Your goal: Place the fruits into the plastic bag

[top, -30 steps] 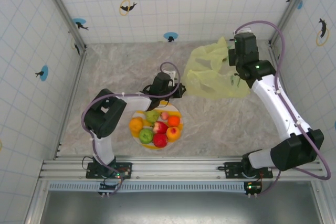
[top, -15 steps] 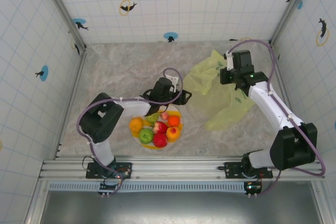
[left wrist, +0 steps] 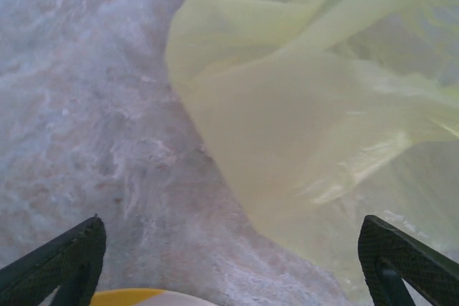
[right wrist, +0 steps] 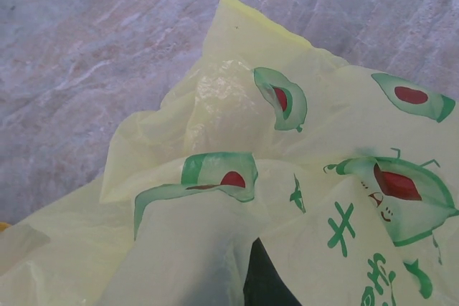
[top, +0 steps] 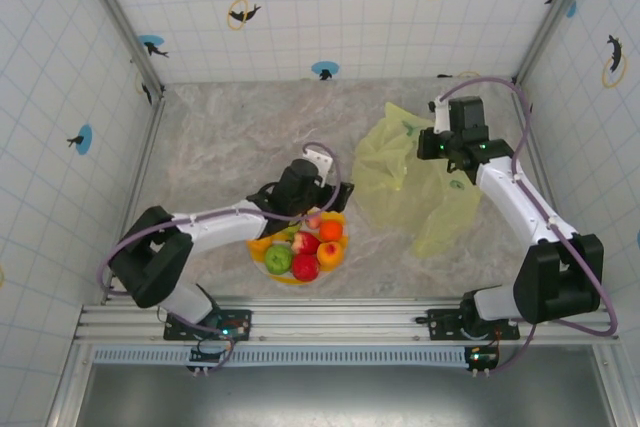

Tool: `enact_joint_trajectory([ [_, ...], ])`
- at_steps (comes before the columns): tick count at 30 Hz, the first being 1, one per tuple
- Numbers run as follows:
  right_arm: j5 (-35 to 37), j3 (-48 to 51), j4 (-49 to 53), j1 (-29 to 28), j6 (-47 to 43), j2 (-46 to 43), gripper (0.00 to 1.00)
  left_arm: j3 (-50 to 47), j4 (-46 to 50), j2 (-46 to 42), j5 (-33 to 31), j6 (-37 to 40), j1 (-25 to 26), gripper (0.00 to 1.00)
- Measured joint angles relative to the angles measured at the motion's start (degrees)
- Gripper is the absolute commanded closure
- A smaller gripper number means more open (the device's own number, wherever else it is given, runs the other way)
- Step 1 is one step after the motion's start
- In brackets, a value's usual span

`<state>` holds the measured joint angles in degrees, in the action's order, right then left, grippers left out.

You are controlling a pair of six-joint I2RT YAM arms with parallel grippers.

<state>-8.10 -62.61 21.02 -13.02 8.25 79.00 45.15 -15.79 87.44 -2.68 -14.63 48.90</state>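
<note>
- Yellow-green plastic bag (top: 400, 172) is pinched in the right gripper (top: 437, 144).
- Wide-spread left gripper (left wrist: 229, 228) has the bag at its 1 o'clock.
- Plate (top: 285, 278) of fruits (top: 305, 244) lies at its 6 o'clock.

White-shelled arms (top: 525, 202), black joints (top: 555, 287), mauve cables (top: 490, 81) alongside (claw fingers (left wrist: 401, 263) a dark green).

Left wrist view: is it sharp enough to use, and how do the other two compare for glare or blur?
Left wrist: soft overall, the plastic bag washed pale with a glare streak. Right wrist: avocado print crisp mid-frame, nearest folds blurred. Top external: even light, sharp, shadows faint.
</note>
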Motion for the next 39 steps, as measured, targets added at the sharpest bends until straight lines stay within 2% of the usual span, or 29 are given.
enact_joint_trajectory([
  [6,-2.86,0.02,-0.61,0.00,2.86,0.13,0.96,3.34,0.22,0.70,-13.40,12.63,11.93,0.02],
  [11,-4.44,0.00,-1.25,0.00,4.39,0.59,0.96,9.64,-2.34,7.37,-22.14,22.56,17.18,0.02],
  [17,-6.16,0.00,-1.90,0.00,5.27,0.70,0.96,13.97,-8.09,16.76,-29.92,32.76,19.04,0.02],
  [25,-8.22,1.09,-2.75,0.00,6.29,0.70,0.96,16.41,-18.38,24.13,-37.20,43.67,18.91,0.04],
  [27,-8.44,1.62,-2.69,0.00,6.32,0.70,0.96,17.64,-22.27,26.08,-39.04,46.49,18.73,0.10],
  [29,-8.59,1.73,-2.67,0.00,6.21,0.70,0.96,18.18,-26.25,27.63,-40.57,49.18,18.23,0.20],
  [30,-8.63,1.73,-2.71,0.00,6.16,0.70,0.96,18.18,-27.34,28.00,-41.03,50.18,17.97,0.27],
  [33,-8.68,1.73,-2.43,0.00,5.14,0.70,0.96,18.18,-30.18,28.11,-41.48,51.34,16.59,0.56],
  [35,-8.39,1.73,-1.75,0.00,3.76,0.70,0.96,18.14,-30.47,27.26,-40.54,49.66,15.58,0.70],
  [39,-6.43,1.73,-0.17,0.00,0.72,0.55,0.97,16.85,-26.95,22.86,-35.50,44.09,13.60,0.94],
])
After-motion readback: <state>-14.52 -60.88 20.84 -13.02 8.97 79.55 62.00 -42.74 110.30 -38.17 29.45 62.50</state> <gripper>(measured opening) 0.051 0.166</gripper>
